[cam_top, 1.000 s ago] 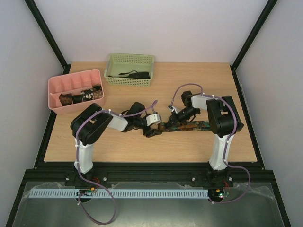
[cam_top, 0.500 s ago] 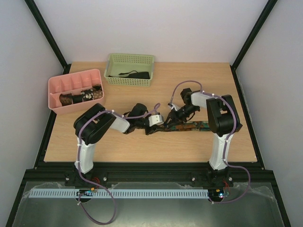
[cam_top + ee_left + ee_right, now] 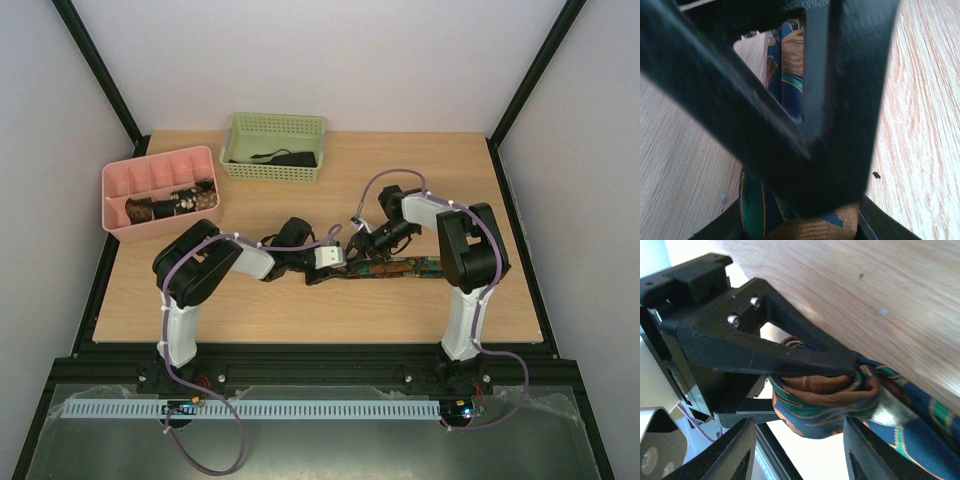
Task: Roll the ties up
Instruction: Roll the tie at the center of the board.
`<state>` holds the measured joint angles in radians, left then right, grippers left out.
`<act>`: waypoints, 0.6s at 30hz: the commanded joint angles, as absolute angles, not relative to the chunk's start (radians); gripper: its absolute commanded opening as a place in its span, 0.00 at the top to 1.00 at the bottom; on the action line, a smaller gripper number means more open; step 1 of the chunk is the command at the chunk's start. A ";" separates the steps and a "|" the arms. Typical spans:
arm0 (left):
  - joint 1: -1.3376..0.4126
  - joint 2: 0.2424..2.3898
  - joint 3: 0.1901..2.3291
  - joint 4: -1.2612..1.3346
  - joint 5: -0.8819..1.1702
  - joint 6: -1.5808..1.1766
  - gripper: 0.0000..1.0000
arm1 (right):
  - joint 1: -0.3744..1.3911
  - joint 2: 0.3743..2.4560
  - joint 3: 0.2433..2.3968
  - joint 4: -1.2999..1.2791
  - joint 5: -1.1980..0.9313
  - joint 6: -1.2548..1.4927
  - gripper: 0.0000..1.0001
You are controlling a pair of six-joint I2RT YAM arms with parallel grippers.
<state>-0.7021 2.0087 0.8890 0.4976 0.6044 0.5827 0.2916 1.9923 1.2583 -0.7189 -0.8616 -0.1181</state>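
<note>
- Tie [image 3: 400,267]: lies as a strip on the table [image 3: 300,320], right of the middle, running left to right, with its left end wound into a small coil [image 3: 815,400].
- Sits well apart from all four table edges; nearest to the near edge, with a band of bare wood between.
- Bare wood: widest at the far right corner, and again near the front left, beside the left arm.
- Tightest spot: at the coil, where the left gripper [image 3: 335,268] and the right gripper [image 3: 360,250] meet almost tip to tip.
- Left gripper: clamped on the coil, with one black finger pressed across the top of it in the right wrist view.
- Right gripper: fingers apart, one on each side of the coil, with a gap showing beside it.
- Pink tray [image 3: 115,180]: stands at the far left, close to the left table edge, split by dividers into a row of small compartments and one long one.
- Long near compartment: holds rolled ties [image 3: 170,205], dark brown and white-speckled, lying side by side.
- Green basket [image 3: 275,120]: stands against the far edge, left of centre, just beyond the pink tray.
- Inside the basket: a black object with a thin cord.
- Cloth up close: navy ground, brown-orange patches, green bands, thin gold outlines.
- Coil: a few loose turns, brown face outward, with a pale patch where the strip leaves it.
- From above: reads as a dark, mottled orange-green band.
</note>
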 commanded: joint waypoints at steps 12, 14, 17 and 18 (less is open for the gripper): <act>-0.674 1.984 0.888 0.372 0.684 0.544 0.36 | 0.264 2.029 1.163 -0.692 -0.622 -0.113 0.99; -0.671 1.963 0.881 0.425 0.716 0.508 0.30 | 0.250 2.045 1.157 -0.692 -0.580 -0.123 0.98; -0.672 1.956 0.872 0.491 0.733 0.449 0.28 | 0.238 2.047 1.143 -0.680 -0.527 -0.124 0.99; -0.672 1.960 0.869 0.506 0.741 0.433 0.28 | 0.236 2.046 1.142 -0.671 -0.510 -0.118 0.99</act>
<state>-0.6724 1.9938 0.8867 0.4446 0.6685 0.5083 0.2455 2.0052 1.1915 -0.6815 -0.7631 -0.1127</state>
